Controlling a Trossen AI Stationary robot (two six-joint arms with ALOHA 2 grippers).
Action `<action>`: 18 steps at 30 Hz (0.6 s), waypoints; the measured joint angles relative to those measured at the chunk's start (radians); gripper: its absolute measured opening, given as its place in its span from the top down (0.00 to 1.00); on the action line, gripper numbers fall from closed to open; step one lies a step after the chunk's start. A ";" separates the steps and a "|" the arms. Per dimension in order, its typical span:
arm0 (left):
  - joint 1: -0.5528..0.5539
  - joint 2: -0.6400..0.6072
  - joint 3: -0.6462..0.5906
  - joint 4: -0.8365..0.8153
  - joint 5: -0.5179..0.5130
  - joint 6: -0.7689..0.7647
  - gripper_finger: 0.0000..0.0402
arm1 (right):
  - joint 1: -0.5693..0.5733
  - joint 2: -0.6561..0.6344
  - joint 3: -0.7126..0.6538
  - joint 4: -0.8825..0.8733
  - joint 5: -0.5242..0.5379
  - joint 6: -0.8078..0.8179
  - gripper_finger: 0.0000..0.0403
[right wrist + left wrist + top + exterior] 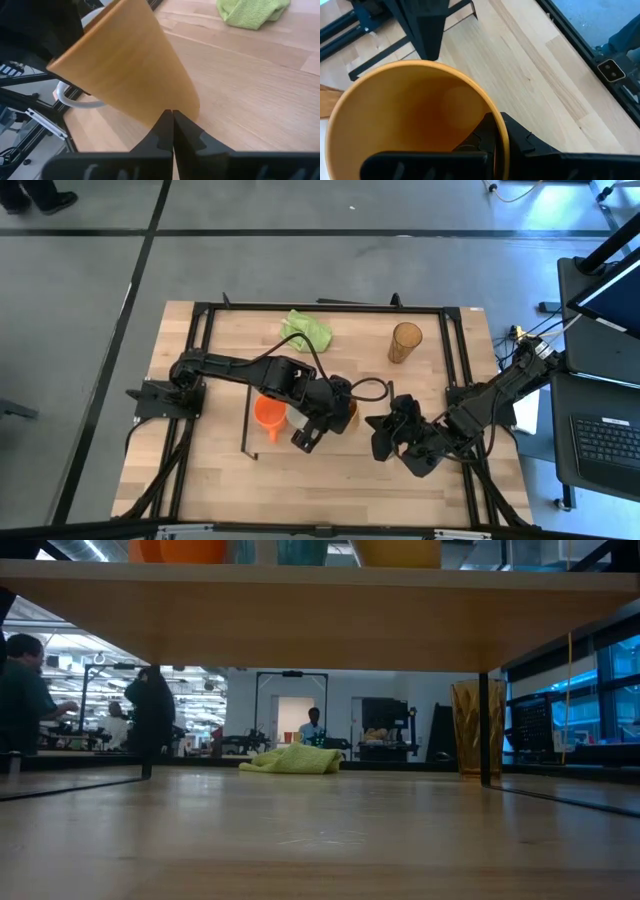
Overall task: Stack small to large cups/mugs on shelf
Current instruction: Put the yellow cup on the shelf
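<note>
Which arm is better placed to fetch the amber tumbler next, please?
Right. The right gripper is shut and holds nothing, and the amber tumbler stands on its side of the table. The left gripper grips the tan-brown cup by its rim.

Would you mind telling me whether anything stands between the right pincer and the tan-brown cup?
Nothing visible does. The shut right pincer sits right at the side of the tan-brown cup, while the left pincer holds that cup by its rim.

The left arm reached across to mid-table, its gripper (322, 418) clamped on a cup rim. The right gripper (383, 430) lay nearby, fingers together.
</note>
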 joint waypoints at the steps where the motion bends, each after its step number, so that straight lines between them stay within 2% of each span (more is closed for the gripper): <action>1: 0.000 0.000 0.000 0.006 -0.001 0.000 0.99 | -0.001 0.000 0.000 -0.003 -0.002 0.000 1.00; 7: 0.000 0.000 0.000 0.026 0.000 0.003 0.98 | -0.012 0.000 0.000 -0.010 -0.045 0.000 1.00; 18: 0.000 0.000 0.000 0.067 0.000 0.004 0.93 | -0.013 0.000 0.000 -0.011 -0.048 -0.001 0.99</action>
